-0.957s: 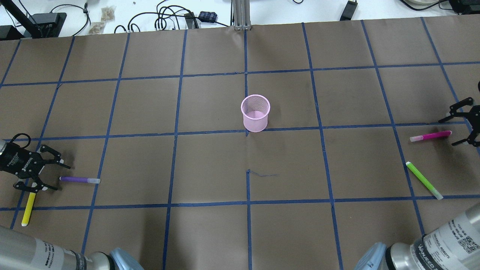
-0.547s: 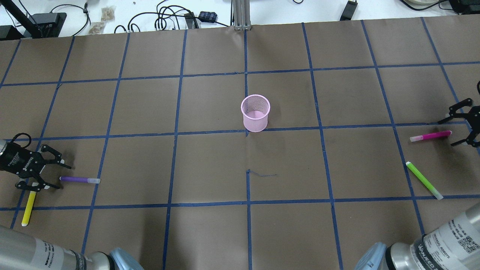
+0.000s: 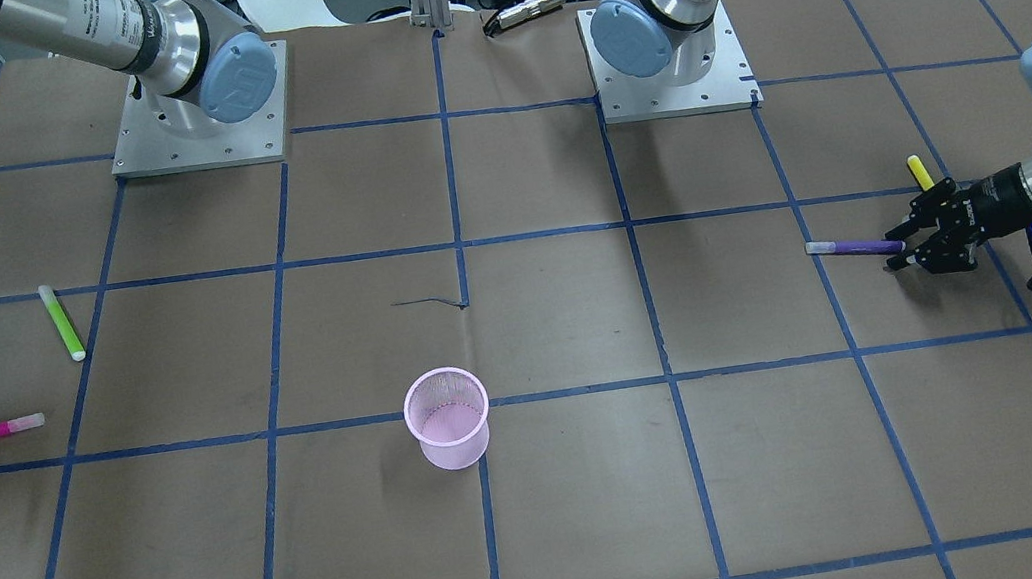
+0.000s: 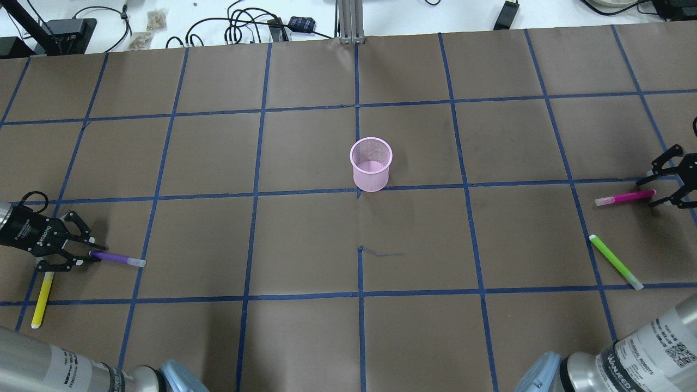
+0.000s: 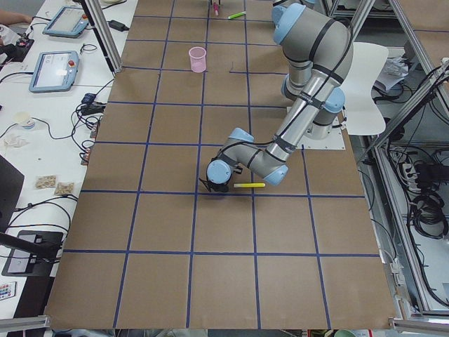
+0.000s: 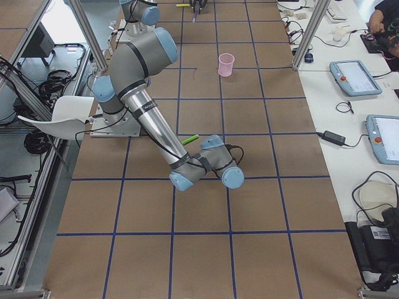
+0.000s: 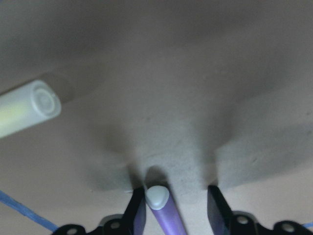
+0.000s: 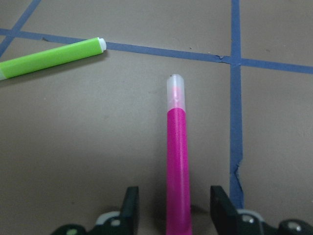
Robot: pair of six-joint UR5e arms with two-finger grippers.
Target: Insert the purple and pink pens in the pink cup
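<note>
- Handling, judged: both pens look light, stiff and smooth-barrelled. Lying flat, they are likely to roll or to slip in a weak pinch.
- Hold, judged: a grip across the barrel, further along than the extreme tail, would limit drooping when each pen is tipped upright for insertion.
- The pink cup stands upright, mouth open, with nothing inside. It is mesh-walled and probably light, so a pen knocking the rim could tip it.
- The purple pen has a purple barrel and a pale cap. It lies flat well to the cup's left and nearer the robot, cap end toward the cup.
- The left gripper is low on the side of that pen away from the cup. Its jaws are parted around the tail, and the wrist view shows the pen off-centre, close against one finger and clear of the other.
- The pink pen has a magenta barrel and a translucent cap. It lies flat well to the cup's right, cap end toward the cup.
- The right gripper straddles that pen's tail with jaws apart and a gap on both sides.
- A yellow pen lies beyond the purple one from the cup.
- A green pen lies near the pink one, on the robot's side.
</note>
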